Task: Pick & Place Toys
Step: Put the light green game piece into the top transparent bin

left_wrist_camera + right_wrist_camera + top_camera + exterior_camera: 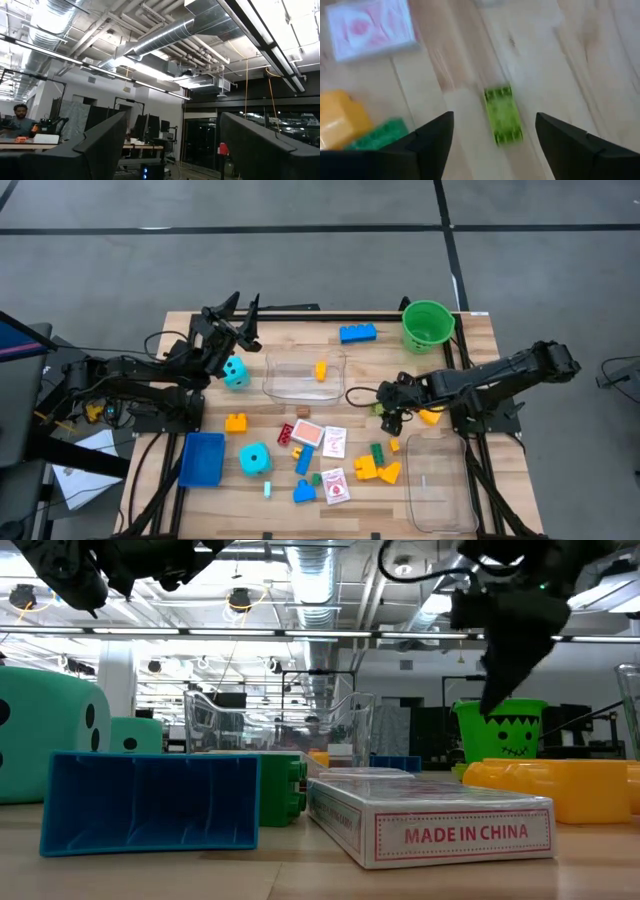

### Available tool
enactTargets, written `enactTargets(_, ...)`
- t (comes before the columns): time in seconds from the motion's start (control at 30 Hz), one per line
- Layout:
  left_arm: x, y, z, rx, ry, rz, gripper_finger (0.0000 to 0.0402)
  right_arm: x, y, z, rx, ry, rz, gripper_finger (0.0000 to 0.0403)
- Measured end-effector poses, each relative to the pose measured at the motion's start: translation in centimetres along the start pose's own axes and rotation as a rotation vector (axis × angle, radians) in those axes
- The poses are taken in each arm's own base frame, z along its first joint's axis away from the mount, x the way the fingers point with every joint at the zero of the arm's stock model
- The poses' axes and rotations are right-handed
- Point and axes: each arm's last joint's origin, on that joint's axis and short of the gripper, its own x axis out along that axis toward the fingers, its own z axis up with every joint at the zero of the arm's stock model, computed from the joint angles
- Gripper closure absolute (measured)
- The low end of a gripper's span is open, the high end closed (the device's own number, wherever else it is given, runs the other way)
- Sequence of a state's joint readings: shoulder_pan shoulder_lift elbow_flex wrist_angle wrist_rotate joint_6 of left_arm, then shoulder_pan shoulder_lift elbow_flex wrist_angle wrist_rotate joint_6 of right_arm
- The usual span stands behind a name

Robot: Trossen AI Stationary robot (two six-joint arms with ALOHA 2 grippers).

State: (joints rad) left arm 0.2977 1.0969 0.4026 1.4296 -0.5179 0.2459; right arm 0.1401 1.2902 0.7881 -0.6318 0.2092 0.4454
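Observation:
My right gripper [492, 145] stands open over the table's middle right [390, 412], tipped steeply down. Below it, in the gap between its fingers, a small light-green brick [503, 116] lies flat on the wood and touches neither finger. Close by lie a white-and-red card [370, 27], a yellow brick [340, 117] and a darker green brick [377, 135]. My left gripper [235, 310] waits at the far left, raised and open, pointing up at the room's ceiling [170, 145]. Two teal dice [236, 373] [255, 459], cards [334, 442] and more bricks lie spread over the table.
A clear tub [290, 388] at mid-table holds a yellow brick [320, 369]. A second clear tub [440, 480] stands near right, a green bucket [428, 325] far right, a blue tray [202, 458] near left. A blue brick [357, 333] lies by the far edge.

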Motion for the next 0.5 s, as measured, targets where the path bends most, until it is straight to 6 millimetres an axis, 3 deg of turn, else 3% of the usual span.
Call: enactTargets(0.5,0.0,0.0,0.0,-0.001,-0.004,-0.012,0.0086,5.0,0.1,-1.2,-0.175,0.193,-0.075,0.0127)
